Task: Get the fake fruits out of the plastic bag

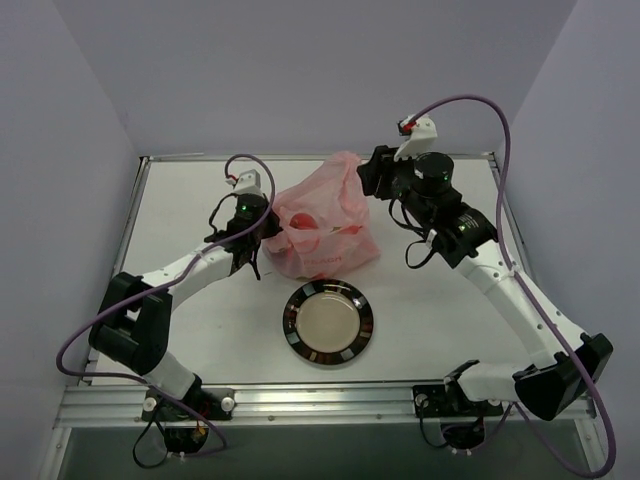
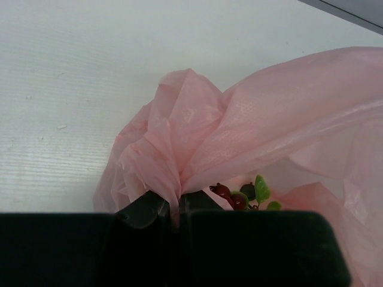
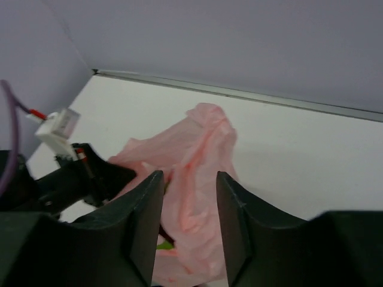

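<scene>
The pink translucent plastic bag (image 1: pixel 325 225) lies at the table's middle back, bunched and raised. My left gripper (image 1: pixel 258 232) is shut on the bag's left edge; in the left wrist view (image 2: pixel 176 206) the pink film is pinched between its fingers. Dark red-purple grapes (image 2: pixel 230 195) with green leaves (image 2: pixel 261 188) show inside the bag's mouth. A red-pink fruit shape (image 1: pixel 303 220) shows through the film. My right gripper (image 1: pixel 368 172) is open at the bag's upper right corner; in the right wrist view (image 3: pixel 189 197) the bag (image 3: pixel 200 155) stands between its spread fingers, untouched.
A round dark-rimmed plate (image 1: pixel 328 321) with a beige centre sits in front of the bag. The metal table rail (image 1: pixel 300 400) runs along the near edge. Purple walls surround the table.
</scene>
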Robot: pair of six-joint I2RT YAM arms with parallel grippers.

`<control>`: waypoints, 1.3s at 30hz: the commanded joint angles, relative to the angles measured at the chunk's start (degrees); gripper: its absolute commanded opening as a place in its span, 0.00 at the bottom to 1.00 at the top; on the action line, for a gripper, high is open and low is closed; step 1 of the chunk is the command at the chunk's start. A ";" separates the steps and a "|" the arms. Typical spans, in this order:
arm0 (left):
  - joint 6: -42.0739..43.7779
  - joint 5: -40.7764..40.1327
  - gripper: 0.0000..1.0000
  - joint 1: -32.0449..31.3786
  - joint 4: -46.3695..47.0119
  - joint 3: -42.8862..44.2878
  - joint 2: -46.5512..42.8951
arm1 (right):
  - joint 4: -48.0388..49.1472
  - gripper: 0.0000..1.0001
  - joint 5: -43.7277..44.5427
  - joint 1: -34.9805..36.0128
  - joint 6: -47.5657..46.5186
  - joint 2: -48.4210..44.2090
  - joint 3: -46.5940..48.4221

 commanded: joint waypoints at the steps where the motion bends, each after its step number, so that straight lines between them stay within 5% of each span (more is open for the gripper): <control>1: -0.23 -0.31 0.02 -0.30 0.36 4.94 -0.84 | -0.56 0.34 -4.69 5.41 -2.05 -1.30 3.14; 4: -0.14 -0.13 0.02 -0.30 0.44 4.95 -0.92 | -0.56 0.18 -8.22 9.54 -1.27 4.83 1.66; 13: 0.91 -0.05 0.02 0.14 0.53 3.37 -2.15 | 5.49 0.13 -0.15 14.92 -0.04 16.98 -6.51; 21: 0.21 2.06 0.04 1.45 -1.22 1.17 -3.47 | 18.59 0.05 -2.95 17.46 6.73 15.41 -25.22; 24: -0.23 3.64 0.19 1.81 -4.73 1.34 -5.48 | 19.84 0.04 -1.11 17.64 7.35 16.37 -26.48; 28: -1.29 5.31 0.61 1.63 -10.44 -0.50 -13.13 | 21.68 0.04 0.40 16.85 6.38 17.43 -25.61; 31: -1.38 5.05 0.82 1.37 -17.02 -3.13 -18.74 | 22.47 0.04 -0.48 16.15 5.86 19.27 -24.63; 37: -3.21 3.73 0.85 -0.83 -23.11 -9.64 -26.49 | 25.19 0.04 -4.78 13.86 7.00 19.28 -25.34; 39: -4.79 5.48 0.73 -2.84 -22.06 -9.74 -26.06 | 25.20 0.04 -5.05 13.86 7.00 18.84 -25.68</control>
